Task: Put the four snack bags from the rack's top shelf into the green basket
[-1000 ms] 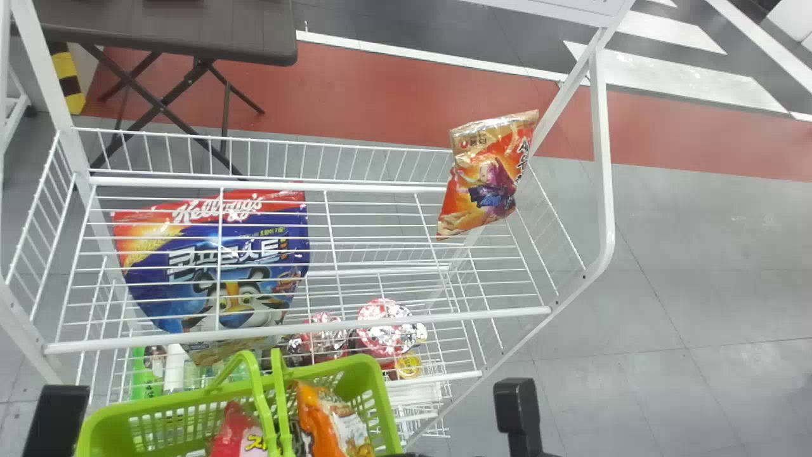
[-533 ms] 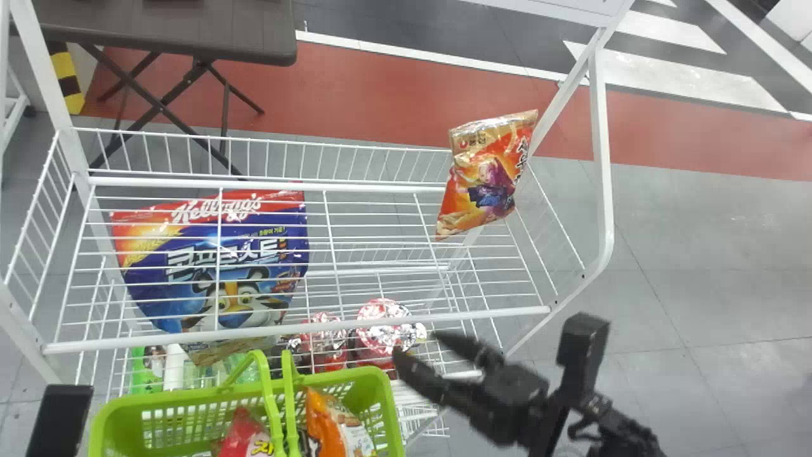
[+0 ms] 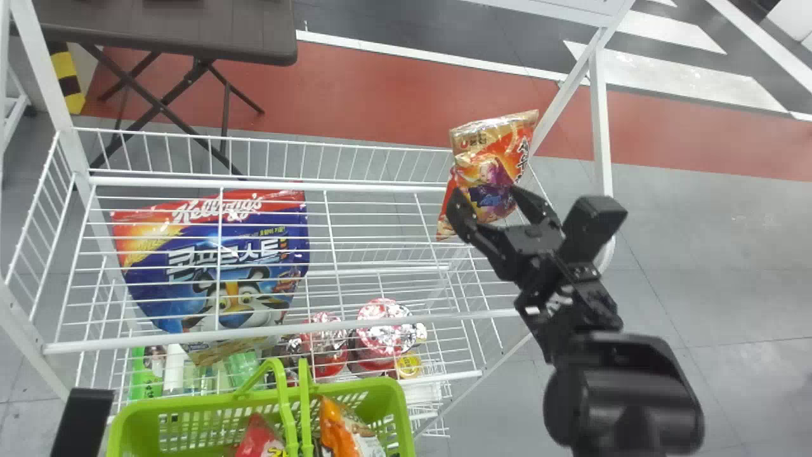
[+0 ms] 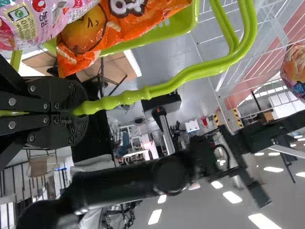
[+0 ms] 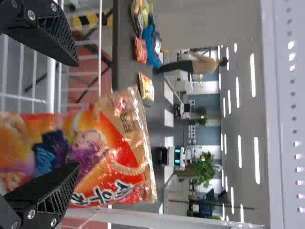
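The last bag on the top shelf [image 3: 355, 254], an orange and gold snack bag [image 3: 488, 162], leans at the back right corner. My right gripper [image 3: 486, 203] is open in front of it; in the right wrist view my right gripper [image 5: 76, 114] has one finger overlapping the bag [image 5: 114, 152] and the other off to its side. At the bottom left stands part of my left gripper [image 3: 82, 422], by the green basket [image 3: 146, 416]; in the left wrist view my left gripper [image 4: 81, 112] is shut on the basket's handle [image 4: 167, 88]. A red-pink bag [image 3: 260, 438] and an orange bag [image 3: 346, 431] lie in the basket.
White posts [image 3: 599, 120] frame the rack's right end. Under the top shelf's wires are a large blue cereal bag [image 3: 222, 254] and foil-topped cups [image 3: 384, 327]. A dark table [image 3: 171, 32] stands behind the rack.
My right arm has come in from the bottom edge and moved up and forward, bringing its open gripper to the orange and gold bag. The basket has shifted somewhat right and down.
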